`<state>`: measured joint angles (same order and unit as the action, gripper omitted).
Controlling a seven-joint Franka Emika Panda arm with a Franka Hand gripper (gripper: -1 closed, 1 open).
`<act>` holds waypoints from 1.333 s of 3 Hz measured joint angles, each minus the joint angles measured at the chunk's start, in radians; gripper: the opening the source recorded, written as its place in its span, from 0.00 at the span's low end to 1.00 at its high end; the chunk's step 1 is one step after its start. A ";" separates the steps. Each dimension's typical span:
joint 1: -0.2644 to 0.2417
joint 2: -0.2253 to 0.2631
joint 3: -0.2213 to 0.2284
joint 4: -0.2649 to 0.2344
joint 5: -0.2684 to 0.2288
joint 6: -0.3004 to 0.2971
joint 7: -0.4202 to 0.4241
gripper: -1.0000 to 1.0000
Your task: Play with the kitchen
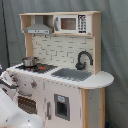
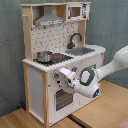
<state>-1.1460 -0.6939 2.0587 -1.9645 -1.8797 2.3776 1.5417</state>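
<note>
1. second exterior view shows the kitchen (image 2: 55, 60) standing on a wooden table (image 2: 20, 119), in front of a grey curtain (image 2: 10, 50); its lower front faces the second exterior view's right.
2. on the counter of the kitchen, a small metal pot (image 2: 44, 56) sits on the stovetop (image 2: 52, 58), at the counter end toward the second exterior view's left.
3. the grey sink (image 2: 82, 50) is at the other end of the counter, and the black faucet (image 2: 75, 39) stands at the back edge just behind it.
4. above the stovetop hangs the range hood (image 2: 49, 20); beside it, in the top shelf, there is a toy microwave (image 2: 78, 11).
5. the white arm (image 2: 112, 62) comes in from the second exterior view's right, and the gripper (image 2: 65, 79) is at the front panel below the stovetop, near the knobs (image 2: 73, 69) and the oven door (image 2: 61, 99).
6. i cannot tell if the fingers are wide, narrow or holding something.
7. in the first exterior view the kitchen (image 1: 62, 75) fills the middle, with the pot (image 1: 29, 61) toward the counter's end at the first exterior view's left and the sink (image 1: 71, 74) toward its right.
8. white parts of the arm (image 1: 15, 112) are at the first exterior view's lower left corner, in front of the oven door (image 1: 27, 104).
</note>
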 joint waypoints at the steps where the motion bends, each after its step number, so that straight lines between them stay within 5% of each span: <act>1: -0.002 0.016 -0.001 0.006 0.037 0.004 -0.103 1.00; 3: -0.003 0.045 -0.003 -0.002 0.121 0.006 -0.286 1.00; 4: -0.003 0.045 -0.003 -0.016 0.128 0.006 -0.298 1.00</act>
<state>-1.1495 -0.6487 2.0558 -1.9803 -1.7521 2.3835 1.2438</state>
